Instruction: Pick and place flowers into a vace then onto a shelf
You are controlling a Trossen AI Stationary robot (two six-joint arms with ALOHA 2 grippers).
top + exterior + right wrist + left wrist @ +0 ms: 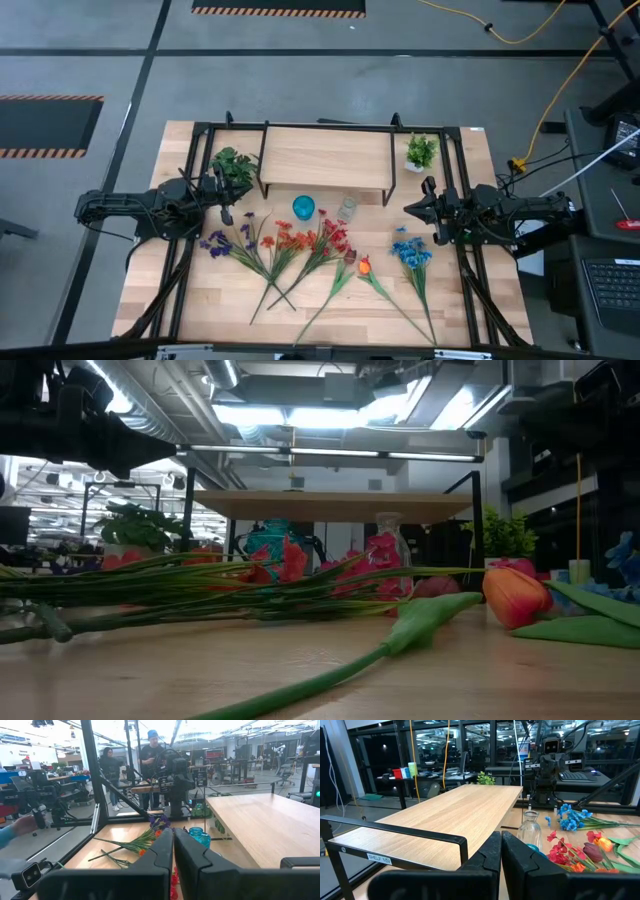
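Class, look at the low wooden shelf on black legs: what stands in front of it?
In front of the light-wood shelf on black metal legs stand a teal glass vase and a clear glass bottle vase; flower blooms cover their bases.

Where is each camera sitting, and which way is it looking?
High view: above the table, looking straight down; both arms show, left claw and right claw shut.
Low view: at tabletop height, looking across the flowers to the shelf.
Left wrist view: on the left arm, looking along the shelf toward the right arm.
Right wrist view: on the right arm, looking toward the left arm.
Shared: every view shows the blue vase.
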